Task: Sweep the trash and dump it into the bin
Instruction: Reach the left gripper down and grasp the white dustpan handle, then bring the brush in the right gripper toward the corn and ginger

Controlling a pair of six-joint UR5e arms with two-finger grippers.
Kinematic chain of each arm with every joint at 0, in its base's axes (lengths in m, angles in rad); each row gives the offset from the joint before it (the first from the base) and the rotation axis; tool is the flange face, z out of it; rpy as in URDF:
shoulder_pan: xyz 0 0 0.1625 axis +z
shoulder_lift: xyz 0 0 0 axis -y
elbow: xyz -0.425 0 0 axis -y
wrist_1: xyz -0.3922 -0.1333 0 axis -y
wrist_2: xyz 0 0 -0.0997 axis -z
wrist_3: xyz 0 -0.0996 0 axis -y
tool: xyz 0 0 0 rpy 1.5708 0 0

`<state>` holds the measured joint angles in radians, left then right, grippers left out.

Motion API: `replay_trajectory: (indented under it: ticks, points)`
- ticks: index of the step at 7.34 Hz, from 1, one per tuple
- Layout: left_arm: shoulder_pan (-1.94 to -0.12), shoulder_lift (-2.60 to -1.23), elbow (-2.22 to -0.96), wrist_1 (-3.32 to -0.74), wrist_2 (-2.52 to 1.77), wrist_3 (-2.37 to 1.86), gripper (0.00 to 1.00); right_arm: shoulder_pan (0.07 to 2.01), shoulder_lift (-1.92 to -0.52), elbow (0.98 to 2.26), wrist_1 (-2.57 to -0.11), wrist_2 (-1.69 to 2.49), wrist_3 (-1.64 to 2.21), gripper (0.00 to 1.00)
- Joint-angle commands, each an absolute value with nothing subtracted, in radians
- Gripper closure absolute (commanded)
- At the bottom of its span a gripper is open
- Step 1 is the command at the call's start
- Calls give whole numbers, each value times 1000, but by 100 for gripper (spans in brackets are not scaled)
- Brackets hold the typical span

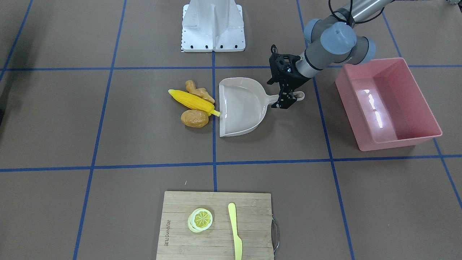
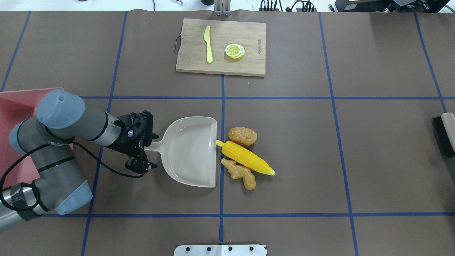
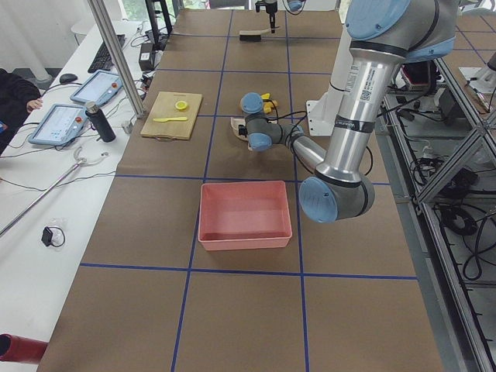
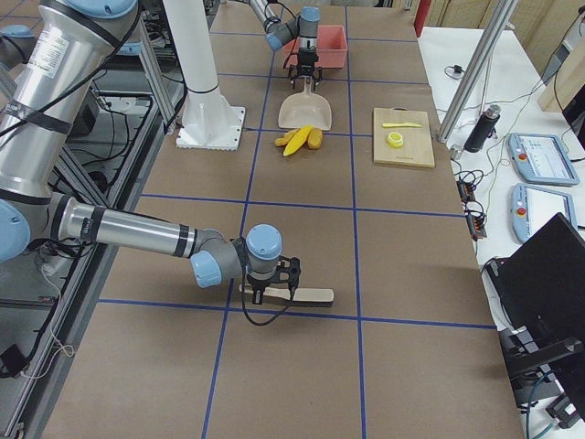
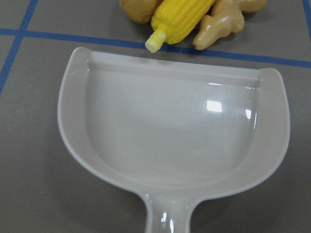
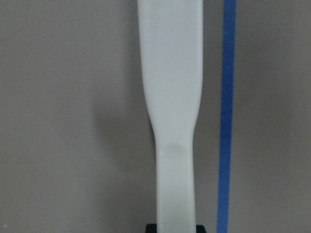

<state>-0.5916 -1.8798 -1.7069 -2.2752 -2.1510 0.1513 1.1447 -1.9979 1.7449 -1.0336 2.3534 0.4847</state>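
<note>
**L gripper astride dustpan handle, trash at pan mouth**

L gripper [image 2: 153, 151] is spread wide, fingers either side of the beige dustpan [image 2: 192, 153] handle, gripping nothing. Corn cob [image 2: 245, 157], potato [image 2: 242, 136] & ginger root [image 2: 240, 173] lie bunched on the table just off the pan's open edge. The cob's stub end is at the lip. Pink bin [image 1: 397, 142] sits well apart, on the pan's handle side. R gripper [image 4: 274, 291] is at a brush [image 4: 306, 295], gripping its handle.

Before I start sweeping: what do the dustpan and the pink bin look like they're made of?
The dustpan looks like smooth, glossy beige plastic: sharp light glints sit on its moulded floor. The bin seems to be glossy pink plastic too, with bright reflections streaking its inside. Looks alone cannot confirm either.
</note>
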Motion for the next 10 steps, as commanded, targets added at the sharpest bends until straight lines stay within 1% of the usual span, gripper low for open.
replay_trajectory:
  ticks: [1, 2, 3, 5, 7, 8, 9, 10]
  points:
    - [-578, -1890, -1686, -2298, -2151, 150, 2, 1042, -2017, 1921, -1060, 2362, 574, 100]
    - [-578, -1888, -1678, -2296, -2151, 153, 2, 929, -2007, 1992, -1061, 2350, 701, 100]
    - [-578, -1891, -1665, -2296, -2149, 153, 2, 849, -1978, 2035, -1063, 2339, 786, 100]
    - [-578, -1913, -1638, -2296, -2137, 149, 2, 734, -1921, 2115, -1063, 2323, 971, 100]
    - [-578, -1916, -1635, -2292, -2126, 146, 2, 599, -1844, 2134, -1072, 2242, 1124, 100]
    - [-578, -1916, -1635, -2289, -2126, 147, 2, 563, -1772, 2140, -1139, 2205, 1176, 100]
    - [-578, -1916, -1632, -2287, -2126, 147, 2, 549, -1661, 2141, -1254, 2188, 1184, 100]
    - [-577, -1916, -1632, -2286, -2117, 146, 2, 522, -1516, 2138, -1425, 2156, 1186, 100]
